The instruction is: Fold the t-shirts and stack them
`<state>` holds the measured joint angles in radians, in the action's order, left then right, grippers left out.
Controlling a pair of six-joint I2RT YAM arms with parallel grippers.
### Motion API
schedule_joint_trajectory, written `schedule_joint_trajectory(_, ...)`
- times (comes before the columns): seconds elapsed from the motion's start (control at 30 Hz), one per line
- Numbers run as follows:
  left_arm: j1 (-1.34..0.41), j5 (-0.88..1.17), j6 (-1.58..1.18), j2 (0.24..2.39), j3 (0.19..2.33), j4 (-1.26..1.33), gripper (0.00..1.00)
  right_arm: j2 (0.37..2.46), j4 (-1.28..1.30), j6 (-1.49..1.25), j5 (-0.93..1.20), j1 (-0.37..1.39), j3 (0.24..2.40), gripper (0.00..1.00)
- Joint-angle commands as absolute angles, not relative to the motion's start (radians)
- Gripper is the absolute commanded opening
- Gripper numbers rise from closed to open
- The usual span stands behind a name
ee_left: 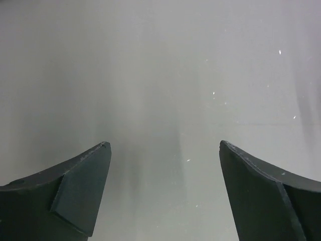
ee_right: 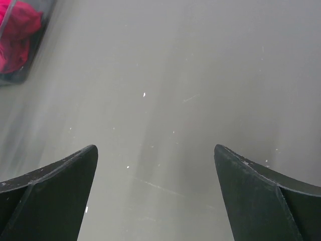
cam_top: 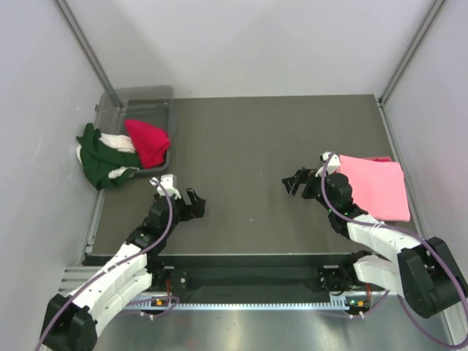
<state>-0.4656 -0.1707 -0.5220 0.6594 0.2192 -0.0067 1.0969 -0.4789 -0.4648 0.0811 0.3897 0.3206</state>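
- Across the far left corner of the dark grey surface [cam_top: 278, 139] sits a clear bin [cam_top: 139, 95]; pale walls close in the sides.
- Both arms reach low over the near half. I see the left tool [cam_top: 195, 204] and right tool [cam_top: 292, 183] spread wide, gripping nothing (wrist views show only surface between the fingers).
- I count three t-shirts: one red t-shirt [cam_top: 148, 141] and one white-and-green t-shirt [cam_top: 102, 157] spilling over the bin's rim, and one pink t-shirt [cam_top: 374, 186] folded flat at the right edge.

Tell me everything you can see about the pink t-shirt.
The pink t-shirt is soft, light pink cloth, folded into a rough rectangle, lying flat near the table's right edge. A sliver of darker red cloth shows at its far edge. The right arm overlaps its left side in the top view; nothing grips it.
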Motion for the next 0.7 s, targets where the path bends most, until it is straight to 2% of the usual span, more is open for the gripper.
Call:
schedule_joint_trajectory(0.0, -0.463, -0.079, -0.497, 0.65, 0.255, 0.031, 0.98, 1.072, -0.508, -0.472, 0.031, 0.38, 0.324, 1.0)
schedule_joint_trajectory(0.17, -0.463, -0.172, -0.617, 0.626, 0.363, -0.067, 0.98, 1.094, -0.463, -0.476, 0.006, 0.38, 0.356, 1.0)
schedule_joint_trajectory(0.33, -0.463, -0.086, -0.646, 0.597, 0.56, -0.215, 0.98, 1.097, -0.454, -0.474, 0.006, 0.379, 0.362, 1.0)
schedule_joint_trajectory(0.47, -0.463, -0.308, -0.701, 0.575, 0.627, -0.332, 0.98, 1.092, -0.453, -0.479, 0.006, 0.38, 0.359, 1.0)
schedule_joint_trajectory(0.5, -0.462, -0.469, -0.728, 0.592, 0.693, -0.406, 0.98, 1.091, -0.453, -0.479, 0.006, 0.379, 0.359, 1.0)
schedule_joint_trajectory(0.67, -0.414, -0.627, -0.741, 0.829, 0.946, -0.678, 0.99, 1.072, -0.449, -0.477, 0.006, 0.379, 0.354, 1.0)
